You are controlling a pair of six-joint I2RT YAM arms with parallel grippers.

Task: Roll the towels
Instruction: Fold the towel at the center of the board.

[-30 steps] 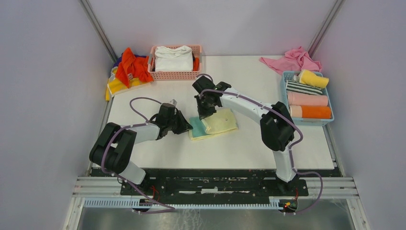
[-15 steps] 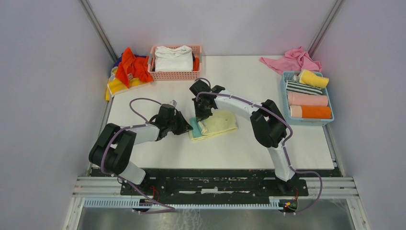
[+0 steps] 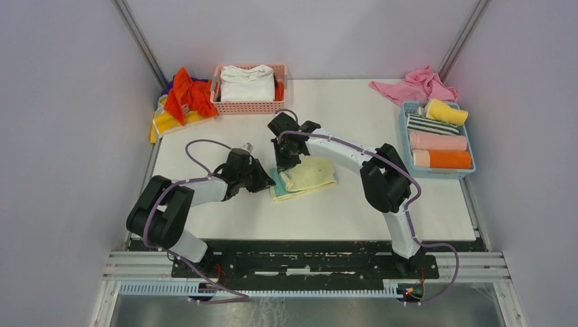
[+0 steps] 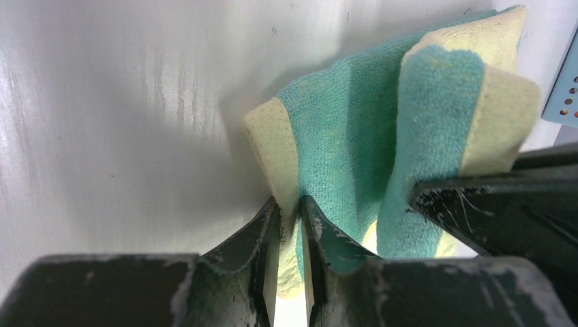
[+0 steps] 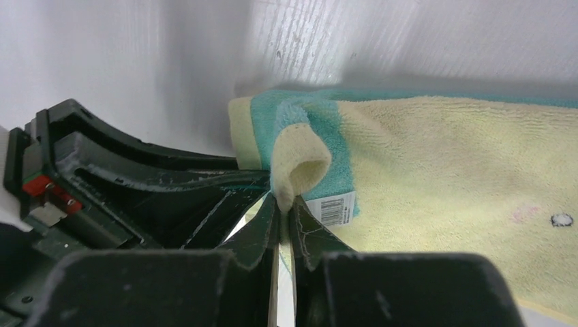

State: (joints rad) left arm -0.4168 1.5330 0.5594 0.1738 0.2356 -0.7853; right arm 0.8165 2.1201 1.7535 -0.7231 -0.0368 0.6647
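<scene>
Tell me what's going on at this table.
Both arms are working on the pale yellow and teal terry towel lying mid-table. The left gripper is shut on its left end, and the right gripper pinches a curled-over corner beside it. The towel is folded but not yet rolled. Several rolled towels sit in the blue basket at right.

The table (image 3: 341,211) bears a towel (image 3: 312,176), pink basket (image 3: 247,107) and blue basket (image 3: 404,139).
</scene>
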